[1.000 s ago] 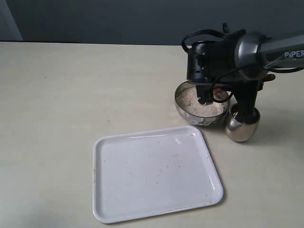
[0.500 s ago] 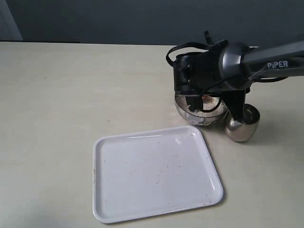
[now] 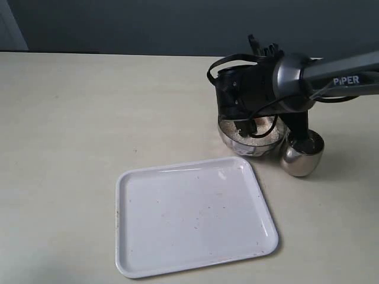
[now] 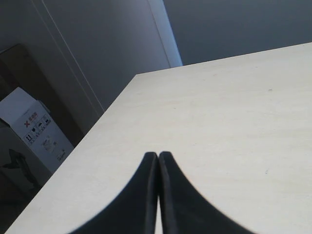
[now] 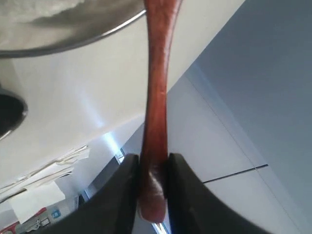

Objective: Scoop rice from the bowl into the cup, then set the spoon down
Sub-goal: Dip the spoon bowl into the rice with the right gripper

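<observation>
The steel bowl [image 3: 241,146] of white rice [image 3: 244,135] stands right of the middle, with the smaller steel cup [image 3: 303,156] touching its right side. My right arm [image 3: 260,89] hangs low over the bowl and hides most of it. In the right wrist view my right gripper [image 5: 153,161] is shut on the slim handle of the reddish-brown spoon [image 5: 156,92]. The handle runs over the bowl's rim [image 5: 73,41] toward the rice [image 5: 34,7]; the spoon's head is out of view. My left gripper [image 4: 157,156] is shut on nothing over bare table.
A white tray [image 3: 195,216] lies in front of the bowl, its back right corner close to the bowl's base. The beige table [image 3: 89,118] stretches left of the bowl, and a dark wall runs behind its far edge.
My right arm has shifted left over the bowl and now covers more of the rice. The bowl, cup and tray have stayed put.
</observation>
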Controlling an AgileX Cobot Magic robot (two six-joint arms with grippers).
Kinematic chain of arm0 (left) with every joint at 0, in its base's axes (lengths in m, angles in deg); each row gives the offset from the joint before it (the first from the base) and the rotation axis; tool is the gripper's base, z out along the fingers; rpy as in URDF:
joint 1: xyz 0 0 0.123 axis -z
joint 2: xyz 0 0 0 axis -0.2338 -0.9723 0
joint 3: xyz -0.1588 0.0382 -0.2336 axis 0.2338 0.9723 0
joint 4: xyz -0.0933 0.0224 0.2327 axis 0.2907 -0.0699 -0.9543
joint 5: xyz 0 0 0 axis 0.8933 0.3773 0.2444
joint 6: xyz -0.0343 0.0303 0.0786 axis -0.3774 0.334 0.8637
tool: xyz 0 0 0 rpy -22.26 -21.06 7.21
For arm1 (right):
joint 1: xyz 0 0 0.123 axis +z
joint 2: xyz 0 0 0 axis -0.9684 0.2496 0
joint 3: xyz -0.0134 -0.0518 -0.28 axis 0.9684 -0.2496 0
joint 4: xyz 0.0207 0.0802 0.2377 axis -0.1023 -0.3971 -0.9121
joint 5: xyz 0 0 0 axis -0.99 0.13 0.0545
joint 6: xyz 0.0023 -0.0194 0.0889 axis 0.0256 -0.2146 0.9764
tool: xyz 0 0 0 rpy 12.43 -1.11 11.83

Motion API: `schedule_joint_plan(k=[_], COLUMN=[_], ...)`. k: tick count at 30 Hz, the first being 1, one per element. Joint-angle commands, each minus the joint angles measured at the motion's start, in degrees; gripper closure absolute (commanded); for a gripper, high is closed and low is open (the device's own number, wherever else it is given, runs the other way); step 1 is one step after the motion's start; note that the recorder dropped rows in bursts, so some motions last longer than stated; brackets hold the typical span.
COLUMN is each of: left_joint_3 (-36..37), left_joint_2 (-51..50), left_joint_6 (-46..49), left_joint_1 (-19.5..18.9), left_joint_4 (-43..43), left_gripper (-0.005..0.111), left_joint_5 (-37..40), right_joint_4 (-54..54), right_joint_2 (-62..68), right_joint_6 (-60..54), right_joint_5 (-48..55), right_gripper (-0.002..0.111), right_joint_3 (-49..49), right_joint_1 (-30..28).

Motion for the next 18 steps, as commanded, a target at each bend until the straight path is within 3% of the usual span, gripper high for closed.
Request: schedule_joint_plan(k=[1, 18], left_joint_3=[-0.1, -0.1], left_joint_2=[0.3, 0.3], left_joint_6=[-0.4, -0.4], left_joint_1=[0.2, 0.2], left_joint_4=[0.1, 0.1], left_gripper=[0.106, 0.106], left_joint_5=[-0.6, -0.6], right_joint_4=[-2.0, -6.0], right_joint_2=[-0.2, -0.1], right_joint_6=[-2.6, -5.2], right_joint_5=[0.4, 0.4], right_gripper=[0.109, 0.109], right_joint_3=[0.3, 0.3], right_joint_1=[-0.1, 0.1])
